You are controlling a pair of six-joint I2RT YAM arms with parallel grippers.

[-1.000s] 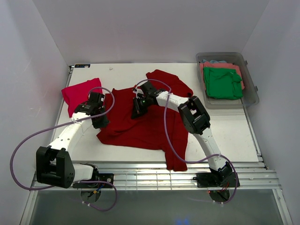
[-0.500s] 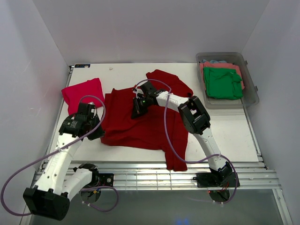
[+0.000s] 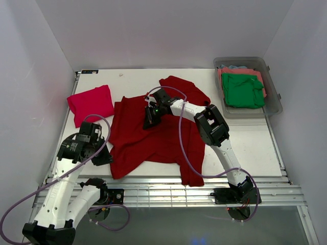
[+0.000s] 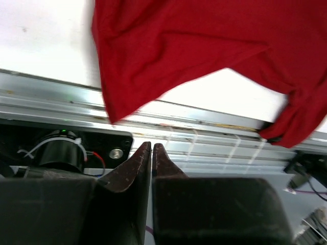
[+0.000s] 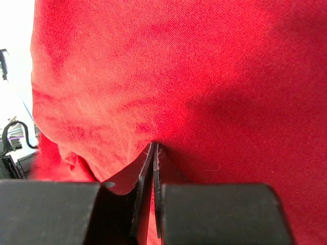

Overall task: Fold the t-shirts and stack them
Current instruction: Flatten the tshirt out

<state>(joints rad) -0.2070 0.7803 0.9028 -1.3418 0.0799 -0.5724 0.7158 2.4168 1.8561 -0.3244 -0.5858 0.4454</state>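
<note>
A dark red t-shirt [image 3: 153,143] lies spread across the middle of the table, with one corner reaching the near-left edge. My right gripper [image 3: 149,121] is pressed down on its upper middle; in the right wrist view the gripper [image 5: 155,145] is shut with the cloth [image 5: 204,66] puckered at its tips. My left gripper [image 3: 103,157] sits at the shirt's near-left edge. In the left wrist view it [image 4: 152,145] is shut and empty over the metal rail, with the shirt's corner [image 4: 194,46] just beyond it. A folded pinkish-red t-shirt [image 3: 91,102] lies at the far left.
A clear grey tub [image 3: 273,97] at the far right holds a folded green t-shirt [image 3: 242,91] on top of a coral one [image 3: 240,72]. A slatted metal rail [image 3: 163,191] runs along the table's near edge. White walls close in the left, right and back.
My left arm has drawn back toward the near-left corner. The dark red shirt's left corner has stretched toward the near edge with it. My right gripper has stayed put.
</note>
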